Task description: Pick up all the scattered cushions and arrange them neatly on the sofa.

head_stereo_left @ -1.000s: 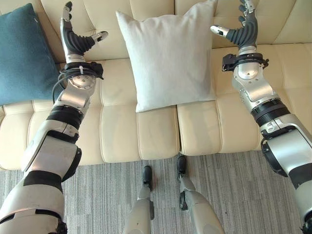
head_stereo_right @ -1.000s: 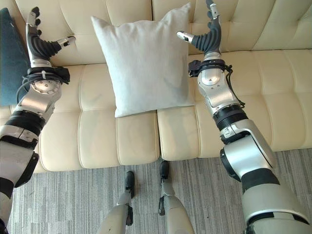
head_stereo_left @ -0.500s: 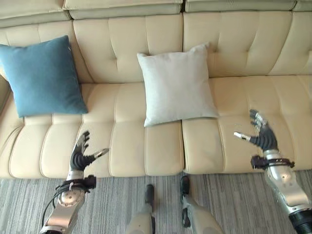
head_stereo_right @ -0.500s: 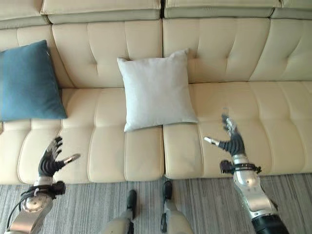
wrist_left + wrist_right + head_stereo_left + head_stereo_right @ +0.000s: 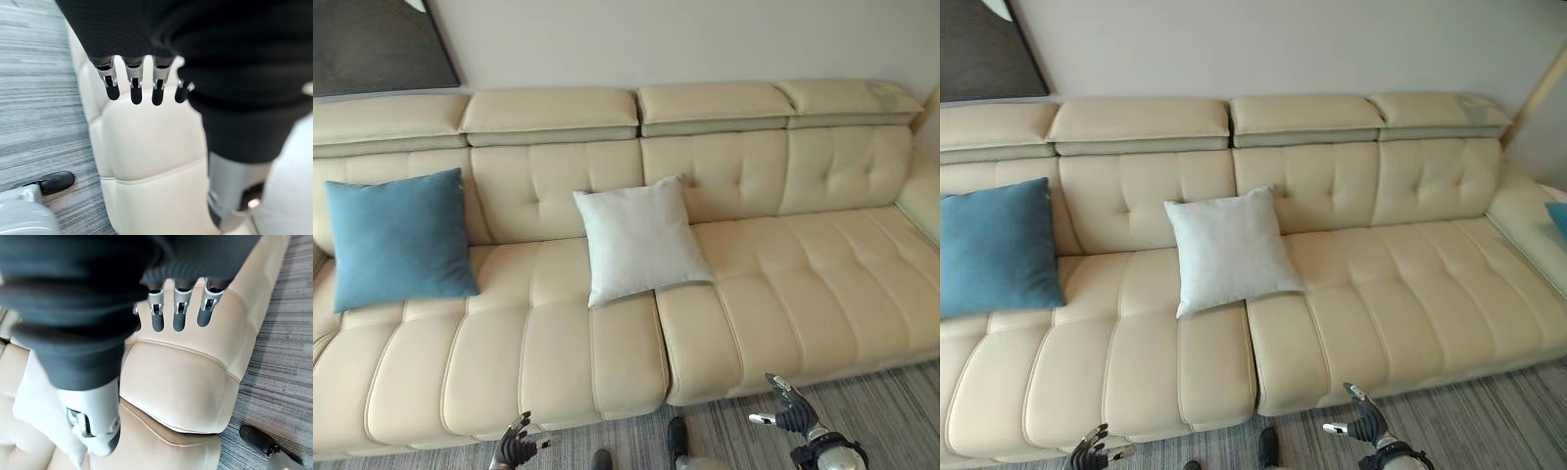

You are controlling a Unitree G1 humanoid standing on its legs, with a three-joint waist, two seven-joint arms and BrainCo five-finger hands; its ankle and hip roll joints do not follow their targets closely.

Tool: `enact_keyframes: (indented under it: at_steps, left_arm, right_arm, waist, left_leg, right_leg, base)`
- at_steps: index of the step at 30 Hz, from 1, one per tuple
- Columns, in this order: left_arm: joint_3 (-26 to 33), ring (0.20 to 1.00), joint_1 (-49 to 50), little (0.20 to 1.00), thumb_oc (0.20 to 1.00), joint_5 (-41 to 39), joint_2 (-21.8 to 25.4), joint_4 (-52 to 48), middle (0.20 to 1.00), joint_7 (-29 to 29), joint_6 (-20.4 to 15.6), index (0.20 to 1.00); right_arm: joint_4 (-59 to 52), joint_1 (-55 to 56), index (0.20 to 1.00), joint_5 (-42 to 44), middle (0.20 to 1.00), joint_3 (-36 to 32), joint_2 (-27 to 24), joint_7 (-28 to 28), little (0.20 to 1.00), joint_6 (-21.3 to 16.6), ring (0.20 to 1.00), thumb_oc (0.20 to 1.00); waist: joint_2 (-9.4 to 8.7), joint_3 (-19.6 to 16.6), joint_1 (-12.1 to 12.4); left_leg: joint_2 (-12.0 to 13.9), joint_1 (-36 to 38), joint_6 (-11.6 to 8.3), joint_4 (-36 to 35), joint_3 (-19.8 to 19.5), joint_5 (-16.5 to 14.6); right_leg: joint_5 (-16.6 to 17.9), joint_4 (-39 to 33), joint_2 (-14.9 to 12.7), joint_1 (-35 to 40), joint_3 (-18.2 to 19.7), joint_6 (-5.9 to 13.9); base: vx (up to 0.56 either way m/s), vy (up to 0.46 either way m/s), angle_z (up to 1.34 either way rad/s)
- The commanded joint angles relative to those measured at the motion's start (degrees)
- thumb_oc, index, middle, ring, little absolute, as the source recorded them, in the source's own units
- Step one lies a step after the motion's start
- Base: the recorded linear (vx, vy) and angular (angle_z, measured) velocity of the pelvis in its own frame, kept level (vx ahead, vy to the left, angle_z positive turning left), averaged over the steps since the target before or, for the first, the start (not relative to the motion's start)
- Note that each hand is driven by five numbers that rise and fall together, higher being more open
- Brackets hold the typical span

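**Robot backed off, both cushions placed**

Left eye: you see the white cushion (image 5: 639,238) mid-sofa (image 5: 783,294) and the blue cushion (image 5: 399,237) at its left end, both propped on the backrest. A second ago your arms flanked the white one; now the left hand (image 5: 516,450) and right hand (image 5: 790,416) sit low, fingers spread, empty.

Right eye: another blue cushion (image 5: 1559,217) peeks in at the far right; likely next.

Wrist views: straight fingers over the seat edge and grey striped carpet (image 5: 34,98).

I've pulled both arms down and back from beside the white cushion (image 5: 640,238): my left hand (image 5: 517,449) and right hand (image 5: 790,415) now hang open low before the sofa (image 5: 783,294) front.
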Motion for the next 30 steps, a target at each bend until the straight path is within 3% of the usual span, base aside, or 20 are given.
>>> enact_keyframes:
  at_steps: [1, 4, 6, 7, 8, 11, 14, 20, 25, 30]
  left_arm:
    - [1.8, 1.0, -4.3, 1.0, 1.0, 2.1, 4.0, -2.9, 1.0, 1.6, -1.4, 1.0]
    - [1.8, 1.0, -4.6, 1.0, 1.0, 2.2, 4.5, -3.4, 1.0, 1.4, -1.2, 1.0]
    - [1.8, 1.0, -4.2, 1.0, 1.0, 2.2, 4.5, -3.7, 1.0, 1.6, -1.0, 1.0]
    - [1.8, 1.0, -4.2, 1.0, 1.0, 2.2, 4.5, -3.8, 1.0, 1.6, -1.0, 1.0]
    - [1.8, 1.0, -5.3, 1.0, 1.0, 2.1, 4.3, -3.0, 1.0, 2.3, -1.1, 1.0]
    - [0.8, 1.0, -7.1, 1.0, 1.0, 1.4, 3.5, -3.6, 1.0, 3.1, -1.4, 1.0]
    - [-0.9, 1.0, -7.8, 1.0, 1.0, 1.6, 2.3, -4.6, 1.0, 2.8, -1.4, 1.0]
    - [-1.6, 1.0, -6.1, 1.0, 1.0, 1.9, 1.5, -5.9, 1.0, 2.0, -1.6, 1.0]
    - [-2.0, 1.0, -5.7, 1.0, 1.0, 2.6, 2.2, -6.2, 1.0, 1.8, -1.4, 1.0]
    - [-2.7, 1.0, -5.7, 1.0, 1.0, 3.0, 3.1, -8.2, 1.0, 0.8, -1.1, 1.0]
  right_arm:
    - [-3.6, -5.4, 1.0, 0.6, 1.0, 0.6, -1.1, -1.4, 1.0, -0.9, 1.0, 1.0]
    - [-3.4, -5.1, 1.0, 1.3, 1.0, 0.8, -0.7, -1.1, 1.0, -1.2, 1.0, 1.0]
    - [-3.2, -4.9, 1.0, 1.2, 1.0, 0.7, 0.1, -1.4, 1.0, -1.0, 1.0, 1.0]
    - [-3.2, -4.8, 1.0, 1.2, 1.0, 0.7, 0.1, -1.4, 1.0, -1.0, 1.0, 1.0]
    - [-2.7, -5.5, 1.0, 2.3, 1.0, 1.1, 0.1, -1.7, 1.0, -0.9, 1.0, 1.0]
    - [-3.8, -5.6, 1.0, 3.6, 1.0, 0.8, -0.6, -2.6, 1.0, -1.1, 1.0, 1.0]
    - [-3.4, -5.7, 1.0, 3.5, 1.0, 0.6, -1.5, -3.1, 1.0, -1.2, 1.0, 1.0]
    - [-3.2, -4.5, 1.0, 3.6, 1.0, -0.2, -1.6, -2.7, 1.0, -1.1, 1.0, 1.0]
    - [-3.2, -3.1, 1.0, 5.3, 1.0, -1.0, -0.4, -2.2, 1.0, -0.8, 1.0, 1.0]
    - [-2.7, -3.7, 1.0, 9.0, 1.0, -2.0, 1.4, -1.6, 1.0, -0.3, 1.0, 1.0]
  waist:
    - [0.65, 5.4, 1.0]
    - [0.94, 4.6, 1.9]
    - [-0.14, 3.9, 3.2]
    - [-0.17, 4.0, 3.2]
    - [-0.95, 3.5, 3.6]
    - [-1.05, 4.2, 3.1]
    - [-0.82, 5.4, 2.8]
    - [-0.51, 4.1, 1.5]
    - [-0.38, 2.7, 0.6]
    - [-0.37, 3.2, -0.1]
  left_leg:
    - [2.1, 2.0, -2.03, 1.9, -2.9, -6.1]
    - [2.5, 0.4, -1.94, 2.4, -3.4, -5.3]
    - [2.0, -0.6, -2.42, 3.0, -3.5, -5.1]
    - [1.9, -0.6, -2.42, 3.0, -3.6, -5.1]
    - [2.0, -2.7, -3.15, 3.8, -3.7, -4.3]
    - [3.4, -6.9, -5.42, 6.6, -4.0, -2.4]
    - [3.1, -9.0, -6.39, 9.6, -5.3, -2.4]
    - [0.9, -5.6, -5.26, 9.2, -8.3, -6.0]
    - [1.0, -2.3, -4.27, 6.0, -6.9, -6.2]
    - [0.5, -1.3, -2.62, 7.0, -3.1, -8.5]
  right_leg:
    - [-5.1, 13.8, -1.2, 1.8, 0.0, 2.77]
    - [-8.5, 19.3, -0.5, 4.0, -0.4, 1.27]
    - [-11.7, 14.9, -0.5, 8.8, -1.6, 0.15]
    - [-11.7, 14.8, -0.5, 8.9, -1.7, 0.14]
    - [-12.7, 10.1, 0.3, 9.9, -1.2, -0.53]
    - [-12.5, 5.4, 2.2, 9.5, -0.5, -2.32]
    - [-11.8, 3.5, 2.3, 10.2, -1.9, -3.21]
    - [-10.5, 3.6, 2.7, 9.5, -0.1, -3.18]
    - [-9.9, 3.3, 2.4, 10.0, 1.0, -2.31]
    - [-8.6, 5.1, 2.2, 7.9, 6.3, -1.0]
  base:
    - [-0.24, -0.013, -0.11]
    - [-0.17, -0.078, 0.02]
    - [-0.08, -0.145, 0.08]
    - [-0.12, -0.201, 0.1]
    - [-0.14, -0.209, -0.09]
    - [-0.2, -0.239, 0.23]
    - [-0.15, -0.097, 0.65]
    - [-0.01, 0.017, 0.11]
    - [0.08, 0.078, -0.29]
    - [0.0, 0.122, -0.7]
